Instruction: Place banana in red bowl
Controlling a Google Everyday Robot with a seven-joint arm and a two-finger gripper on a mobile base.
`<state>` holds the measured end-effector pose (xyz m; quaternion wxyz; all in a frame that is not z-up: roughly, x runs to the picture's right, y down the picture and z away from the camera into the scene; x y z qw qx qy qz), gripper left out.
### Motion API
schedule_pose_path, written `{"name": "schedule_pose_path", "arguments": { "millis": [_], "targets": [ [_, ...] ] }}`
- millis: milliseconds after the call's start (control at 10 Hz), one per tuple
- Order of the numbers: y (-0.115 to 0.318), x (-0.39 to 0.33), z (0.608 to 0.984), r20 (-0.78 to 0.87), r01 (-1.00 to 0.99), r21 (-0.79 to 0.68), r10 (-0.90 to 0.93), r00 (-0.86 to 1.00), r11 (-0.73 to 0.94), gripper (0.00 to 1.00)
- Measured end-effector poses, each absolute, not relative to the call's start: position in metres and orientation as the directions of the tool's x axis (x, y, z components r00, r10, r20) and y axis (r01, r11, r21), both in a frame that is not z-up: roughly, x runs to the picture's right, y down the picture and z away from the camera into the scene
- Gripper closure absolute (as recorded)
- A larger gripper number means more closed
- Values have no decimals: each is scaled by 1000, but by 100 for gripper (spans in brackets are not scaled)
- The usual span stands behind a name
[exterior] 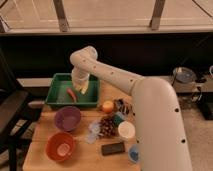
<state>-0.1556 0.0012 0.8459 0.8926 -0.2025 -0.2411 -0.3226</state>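
Observation:
My gripper [80, 84] hangs at the end of the white arm, above the green tray [60, 80] at the back left of the table. A small pale yellow banana [84, 89] shows right at the gripper's tip, against the tray's right part. Whether the gripper holds it is not visible. The red bowl [61, 146] sits at the table's front left, well in front of the tray, with nothing in it.
An orange-red carrot-like piece [72, 94] lies in the tray left of the gripper. A purple bowl [67, 118] stands between the tray and the red bowl. A round orange fruit [107, 106], a dark cluster [107, 126], a white cup [126, 130] and a black phone [112, 148] lie to the right.

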Motion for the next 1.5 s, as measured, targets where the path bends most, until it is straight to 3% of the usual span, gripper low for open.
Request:
{"name": "schedule_pose_path", "arguments": {
  "millis": [300,600,1500],
  "targets": [
    [48,-144,790,548,651,-275,-441,711,708,100],
    [76,-132,759,531,632,-324,-417,738,704,100],
    [90,-141,754,561,663,-306,-433,706,684,100]
  ]
}}
